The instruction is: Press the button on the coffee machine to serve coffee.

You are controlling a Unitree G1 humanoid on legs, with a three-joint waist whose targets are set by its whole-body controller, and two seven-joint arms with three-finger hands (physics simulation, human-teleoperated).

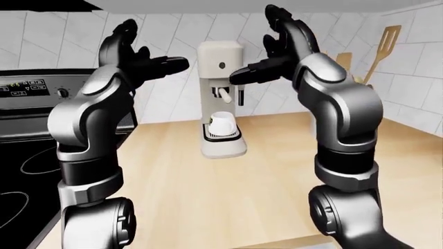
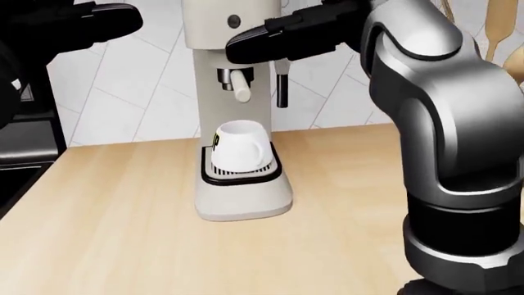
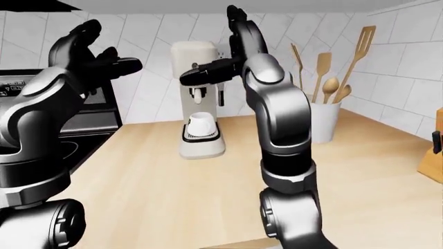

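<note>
**Q:** What is on your left?

**A:** In the left-eye view a black stove (image 1: pixel 27 155) sits at the left edge, beside the wooden tabletop (image 1: pixel 228 192). My left hand (image 1: pixel 135 59) is raised left of the machine, fingers spread and released, holding nothing and touching nothing.

**Q:** And the machine itself?

**A:** The coffee machine (image 2: pixel 233 110) stands upright on the tabletop against the tiled wall, in the middle of the head view. Its 1 round button (image 2: pixel 234 22) shows near the top of its face. A white cup (image 2: pixel 239 146) sits on the drip tray under the spout.

**Q:** Where is your right hand?

**A:** My right hand (image 2: pixel 290 34) is up at button height, fingers loosely extended and grasping nothing. 1 fingertip (image 2: pixel 236 40) points left and lies just below and beside the button in the head view. I cannot tell whether it touches the machine.

**Q:** How far along are you?

**A:** I judge the reach nearly done and the press not yet made; no coffee stream shows. Farther right, a utensil holder (image 3: pixel 325 122) with wooden spoons stands well apart.
</note>
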